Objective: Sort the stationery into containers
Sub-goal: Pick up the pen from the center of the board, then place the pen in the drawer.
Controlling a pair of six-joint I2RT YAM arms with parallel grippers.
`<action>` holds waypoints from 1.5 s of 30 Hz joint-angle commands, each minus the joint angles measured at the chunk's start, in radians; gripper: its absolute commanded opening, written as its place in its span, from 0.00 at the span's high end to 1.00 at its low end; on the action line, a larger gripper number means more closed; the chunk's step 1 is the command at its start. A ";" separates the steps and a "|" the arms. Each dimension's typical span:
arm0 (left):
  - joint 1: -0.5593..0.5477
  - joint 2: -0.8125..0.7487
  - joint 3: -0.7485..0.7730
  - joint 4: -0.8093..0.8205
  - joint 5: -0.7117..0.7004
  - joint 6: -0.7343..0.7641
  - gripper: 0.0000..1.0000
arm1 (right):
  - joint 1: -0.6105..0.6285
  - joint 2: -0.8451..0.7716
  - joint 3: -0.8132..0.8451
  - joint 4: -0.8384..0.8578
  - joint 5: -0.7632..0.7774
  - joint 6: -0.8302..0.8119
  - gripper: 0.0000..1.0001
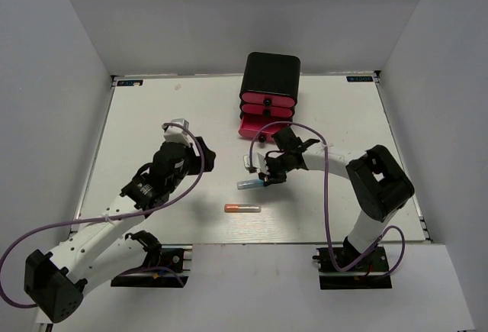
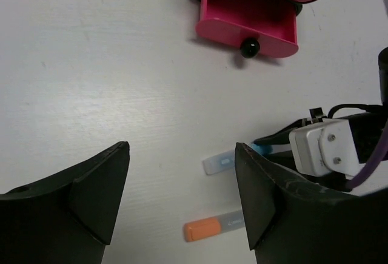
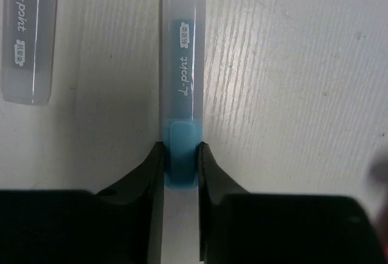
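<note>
Care counts: with our right claw (image 3: 180, 162) clamped on 1 blue tube (image 3: 182, 64) by its end and left claw (image 2: 182, 152) apart, we should lift level toward the open drawer (image 1: 255, 127) near that claw.

blue tube (image 3: 182, 94), frosted cap; orange tube (image 1: 242, 208); pink drawers (image 1: 267, 111), black knobs (image 2: 249, 48); black box (image 1: 271, 72); white table (image 1: 168, 111).

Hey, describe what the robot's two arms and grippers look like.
The left arm and right arm have white links, black joints and a looping purple cable each. The left gripper and right gripper have black, tapering fingers.
</note>
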 commanded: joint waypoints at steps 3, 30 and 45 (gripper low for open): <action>-0.002 -0.023 -0.022 -0.009 0.085 -0.321 0.23 | -0.022 -0.109 0.029 0.020 0.024 0.116 0.92; -0.002 0.302 0.103 -0.249 0.257 -0.922 0.24 | -0.200 0.087 0.396 0.082 0.245 0.035 0.82; -0.002 0.492 0.249 -0.441 0.391 -0.989 0.24 | -0.220 0.001 0.330 0.090 0.141 0.127 0.48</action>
